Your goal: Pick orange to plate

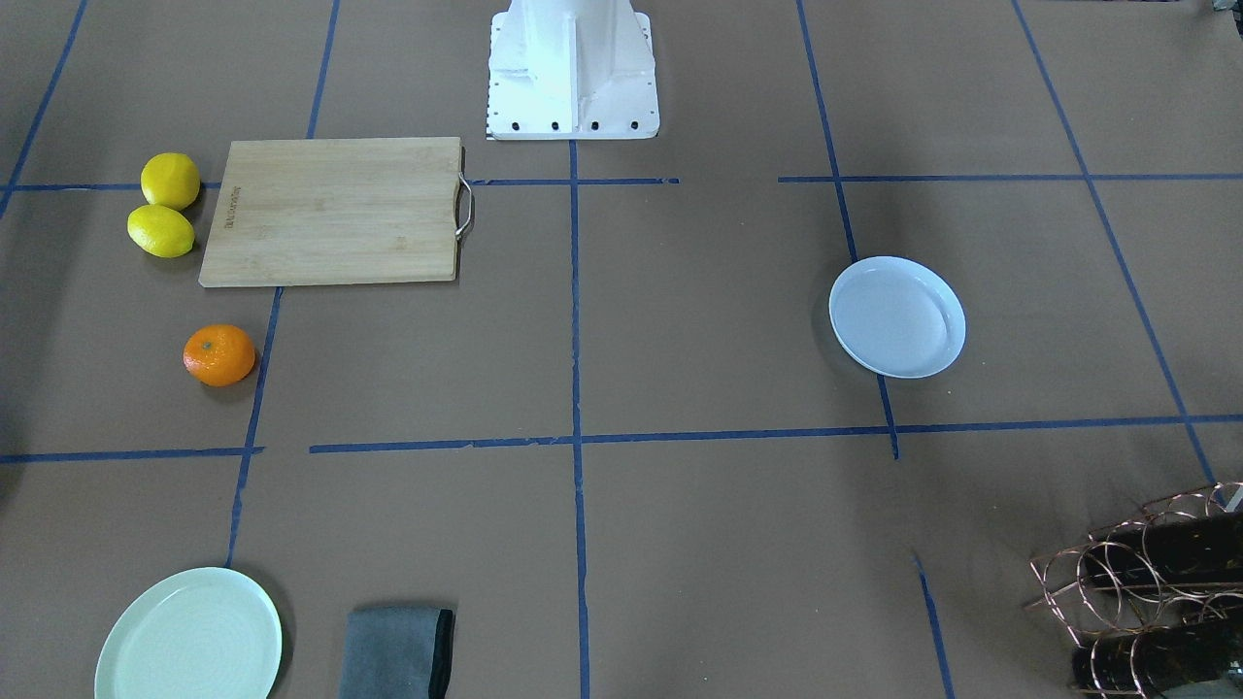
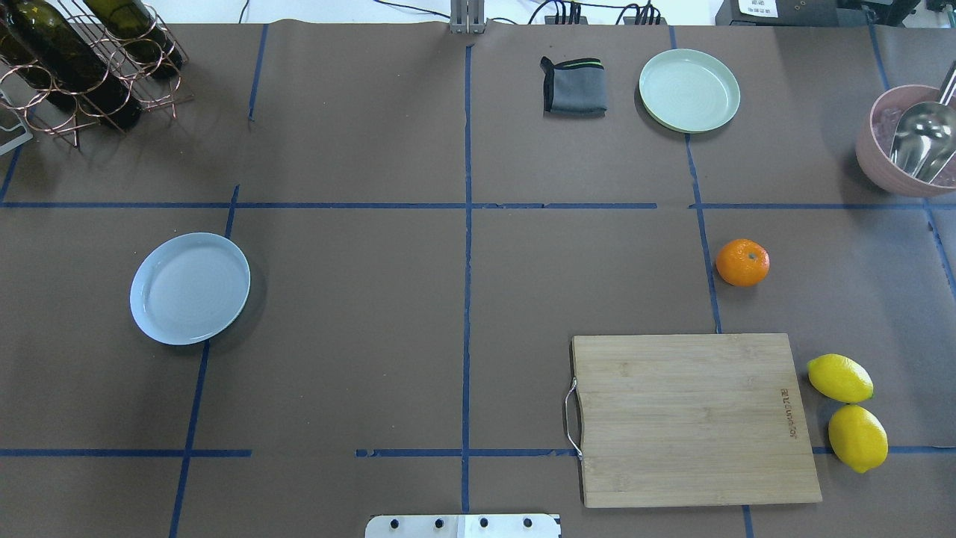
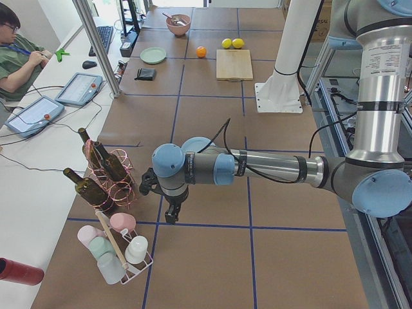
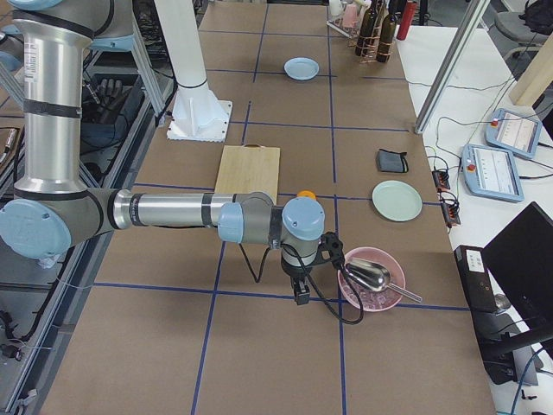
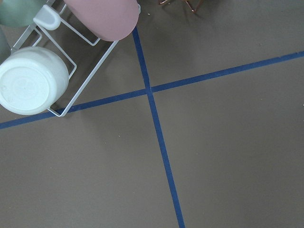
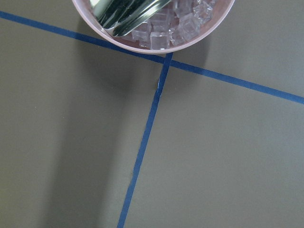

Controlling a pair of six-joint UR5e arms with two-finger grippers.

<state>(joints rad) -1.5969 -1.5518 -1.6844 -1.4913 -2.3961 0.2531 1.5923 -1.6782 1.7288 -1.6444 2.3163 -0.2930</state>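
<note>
The orange [image 2: 742, 262] lies on the brown table just beyond the cutting board's far corner, seen also from the front [image 1: 219, 354] and small at the far end [image 3: 201, 51]. The pale bluish-white plate [image 2: 190, 288] sits bare on the table's other half [image 1: 897, 316]. Neither gripper appears in the overhead or front views. My left gripper [image 3: 170, 215] hangs high near the cup rack, far from the plate. My right gripper [image 4: 301, 294] hovers beside the pink bowl, with the orange [image 4: 306, 194] a short way past its wrist. Both grippers are open.
A bamboo cutting board [image 2: 694, 418] and two lemons [image 2: 839, 378] lie by the orange. A pale green plate [image 2: 689, 90] and grey cloth [image 2: 573, 87] sit at the far edge. A pink bowl [image 2: 892, 168] of ice with a scoop, a wine rack [image 2: 82, 67] and a cup rack [image 3: 119, 248] occupy the ends.
</note>
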